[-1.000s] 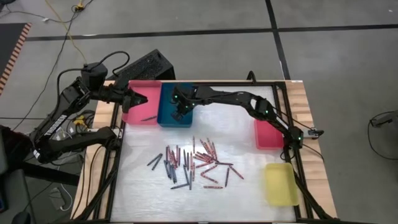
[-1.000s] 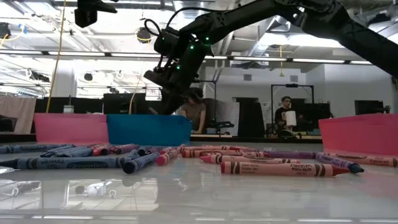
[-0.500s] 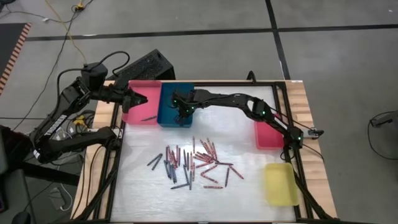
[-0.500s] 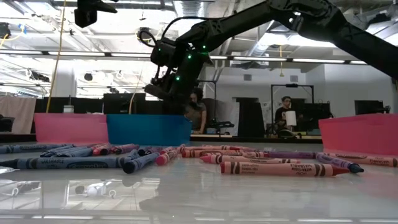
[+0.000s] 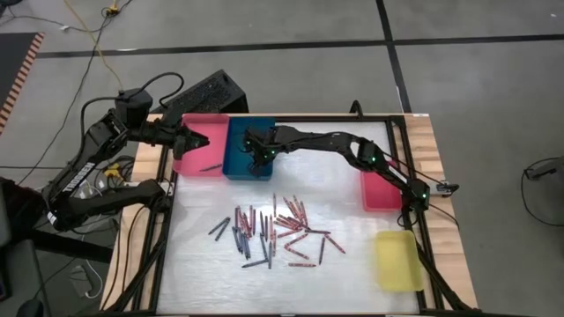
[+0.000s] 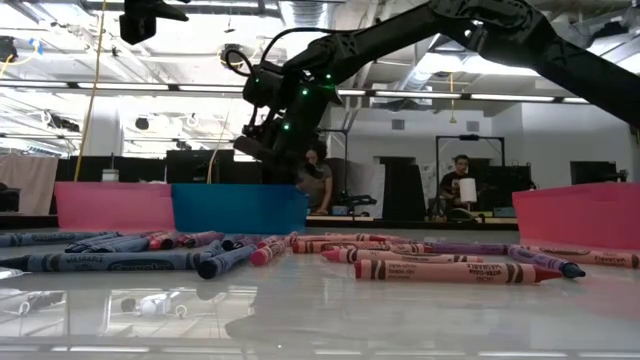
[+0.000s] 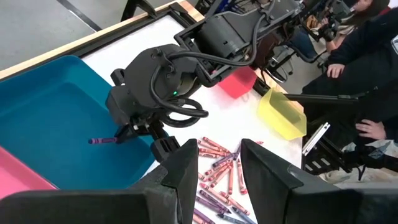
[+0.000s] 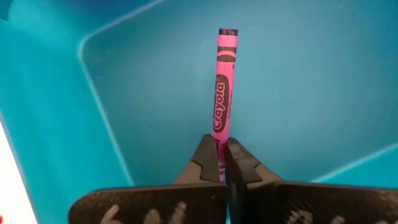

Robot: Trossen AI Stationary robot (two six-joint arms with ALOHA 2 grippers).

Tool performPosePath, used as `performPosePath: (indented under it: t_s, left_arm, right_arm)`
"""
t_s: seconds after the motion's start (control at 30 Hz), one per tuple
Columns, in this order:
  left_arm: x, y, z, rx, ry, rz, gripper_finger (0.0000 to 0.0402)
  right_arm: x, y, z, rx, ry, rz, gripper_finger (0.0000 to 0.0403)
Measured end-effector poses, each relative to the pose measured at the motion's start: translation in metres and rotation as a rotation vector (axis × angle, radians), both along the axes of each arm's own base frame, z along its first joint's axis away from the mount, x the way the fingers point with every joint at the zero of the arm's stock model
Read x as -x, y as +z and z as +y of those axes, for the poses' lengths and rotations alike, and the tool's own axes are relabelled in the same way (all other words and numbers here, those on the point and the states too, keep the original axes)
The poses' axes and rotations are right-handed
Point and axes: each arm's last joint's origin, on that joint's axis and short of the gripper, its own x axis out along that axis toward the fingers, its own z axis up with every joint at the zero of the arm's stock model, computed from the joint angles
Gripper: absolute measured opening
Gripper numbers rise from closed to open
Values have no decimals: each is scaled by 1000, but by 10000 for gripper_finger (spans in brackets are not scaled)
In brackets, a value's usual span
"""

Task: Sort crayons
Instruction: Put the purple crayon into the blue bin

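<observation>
right end effector [image 8: 221,163] pinches a pink crayon [image 8: 223,93] over the blue tray [image 8: 311,81].

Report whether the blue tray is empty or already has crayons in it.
Apparently empty. The blue tray shows a bare floor; the only crayon there, the pink crayon, is pinched in the right tool above it.

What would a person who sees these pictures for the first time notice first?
Probably the right gripper, which reaches across the table into the blue tray and holds a pink crayon between its shut fingers. Next comes the loose pile of crayons in the middle of the white table. The left gripper hangs over the pink tray beside the blue one.
</observation>
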Motion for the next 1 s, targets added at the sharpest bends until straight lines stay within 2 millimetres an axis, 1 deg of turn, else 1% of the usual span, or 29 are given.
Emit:
performPosePath:
  t_s: [0.73, 1.0]
  left_arm:
    - [0, 0, 0, -1, 0, 0, 110]
    - [0, 0, 0, 0, -1, 0, 110]
  right_arm:
    - [1, -1, -1, 52, 56, 25, 6]
    - [2, -1, -1, 56, 68, 33, 35]
